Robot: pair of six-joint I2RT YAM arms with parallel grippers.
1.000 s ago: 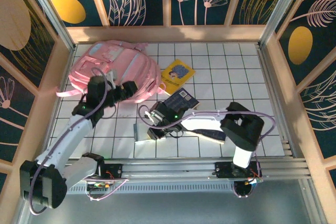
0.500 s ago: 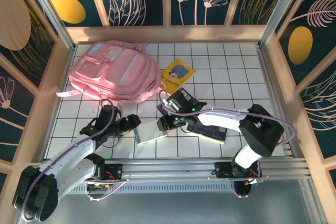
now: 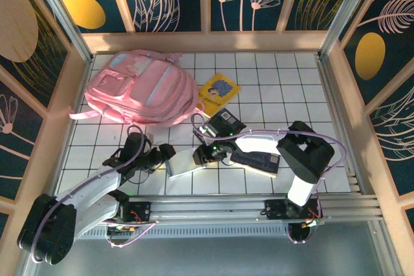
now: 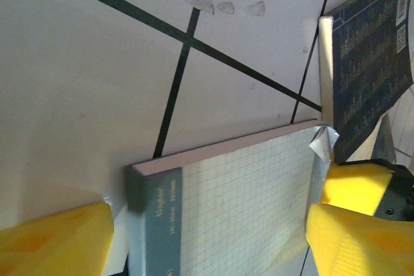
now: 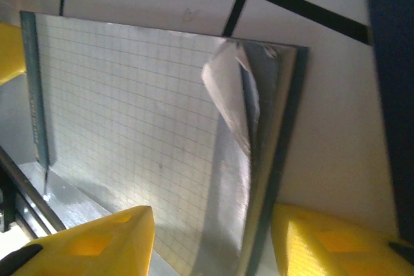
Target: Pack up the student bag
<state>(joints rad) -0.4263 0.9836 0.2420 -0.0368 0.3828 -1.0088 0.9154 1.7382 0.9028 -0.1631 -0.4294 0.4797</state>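
The student bag (image 3: 139, 88) lies flat at the far left of the desk (image 3: 291, 95), with its front pockets up. From above we cannot tell if the main zip is open.

The step in hand is, in our judgement, the pick-up of the grid notebook (image 3: 186, 163). It lies near the arm bases, well apart from the bag, and both arms are low over it. The left pincer (image 4: 207, 240) is open wide, with one yellow finger on each side of the notebook at its spine end; we see no firm clamp. The right pincer (image 5: 213, 244) is open too, over the other end, where a corner of the cover (image 5: 229, 85) curls up. A yellow book (image 3: 218, 90) lies just beside the bag, and a dark book (image 3: 259, 158) lies just beside the notebook.

The notebook is thin and flat on the desk, so we think the next move calls for one finger to get under an edge, perhaps while the other pincer holds the notebook in place. After that it must be carried to the bag, and the bag needs an open mouth to take it.
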